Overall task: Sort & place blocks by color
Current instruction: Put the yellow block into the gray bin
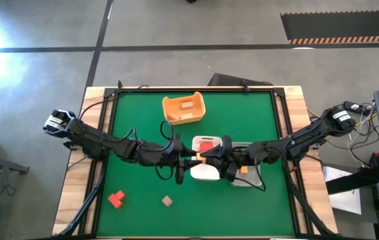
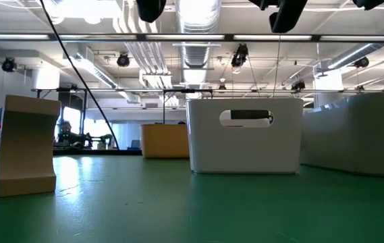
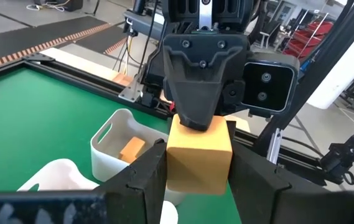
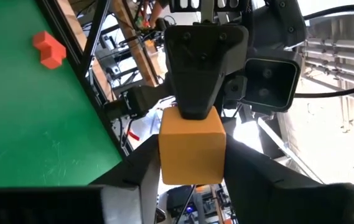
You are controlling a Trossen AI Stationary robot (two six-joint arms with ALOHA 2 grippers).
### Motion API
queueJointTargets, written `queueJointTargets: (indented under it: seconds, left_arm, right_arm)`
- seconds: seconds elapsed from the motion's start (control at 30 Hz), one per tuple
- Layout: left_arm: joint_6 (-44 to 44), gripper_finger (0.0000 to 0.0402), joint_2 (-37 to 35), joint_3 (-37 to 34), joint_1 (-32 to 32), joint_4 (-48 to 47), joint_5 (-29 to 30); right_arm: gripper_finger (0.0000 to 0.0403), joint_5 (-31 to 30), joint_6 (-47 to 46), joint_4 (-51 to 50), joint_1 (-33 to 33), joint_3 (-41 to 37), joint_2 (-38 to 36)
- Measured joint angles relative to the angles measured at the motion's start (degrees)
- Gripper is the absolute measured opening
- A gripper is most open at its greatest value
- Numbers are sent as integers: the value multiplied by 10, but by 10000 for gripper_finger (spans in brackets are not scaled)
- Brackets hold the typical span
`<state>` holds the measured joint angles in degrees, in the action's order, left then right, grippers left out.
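An orange cube block (image 1: 202, 157) hangs in the air over the white trays at mid-table, between both grippers. My left gripper (image 1: 190, 159) reaches it from the table's left and my right gripper (image 1: 216, 159) from the right, each shut on the cube. In the left wrist view the cube (image 3: 198, 155) sits between my own fingers, and likewise in the right wrist view (image 4: 192, 152). A red block (image 1: 116, 199) and a tan block (image 1: 167, 201) lie on the green mat near the near edge. My left gripper pinches the orange cube by two opposite side faces (image 3: 172, 163), coming level from the table's left. The cube is lifted clear above the trays. The right gripper's finger (image 3: 196, 93) lies on the cube's top face. My right gripper pinches the same cube by its top and bottom faces (image 4: 164, 158), coming level from the table's right. The cube is clear of the table. The left gripper's finger (image 4: 195, 81) lies over a side face of the cube.
A yellow-orange tub (image 1: 184, 109) holding tan blocks stands toward the far edge. A white tray with red blocks (image 1: 206, 144) and one with an orange block (image 1: 244, 172) sit under the grippers. In the low view the tan block (image 2: 26, 145) is nearest.
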<state>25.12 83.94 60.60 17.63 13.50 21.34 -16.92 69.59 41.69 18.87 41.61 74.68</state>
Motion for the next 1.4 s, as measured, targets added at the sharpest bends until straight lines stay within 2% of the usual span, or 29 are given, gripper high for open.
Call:
queueJointTargets:
  seconds: [0.07, 0.33, 0.63, 0.8, 0.9, 1.0, 1.13, 1.27, 1.4]
  left_arm:
    - [0, 134, 0, 0, 0, 0, -1]
    - [0, 139, 0, -1, 0, -3, -2]
    - [-40, 218, -3, -6, -2, -9, -10]
    - [-123, 251, -22, -14, -4, -33, -9]
    - [-180, 257, -36, -19, -4, -58, 21]
    - [-234, 258, -45, -21, -4, -73, 76]
    - [-313, 258, -55, -21, -4, -69, 160]
    - [-376, 258, -65, -21, -8, -63, 223]
    - [-415, 258, -71, -21, -10, -61, 247]
  right_arm:
    - [122, 4, 3, -1, 0, 0, 0]
    - [122, 7, -5, -7, 0, 0, 0]
    - [130, 7, -36, -9, 0, 0, 0]
    - [130, -17, -113, -27, 0, 0, -2]
    - [127, -52, -194, -59, 0, 1, -6]
    - [127, -83, -295, -151, 0, 18, -12]
    - [127, -79, -465, -392, -6, 80, -17]
    - [126, -40, -621, -637, -10, 143, -17]
    - [126, 23, -752, -838, -11, 189, -19]
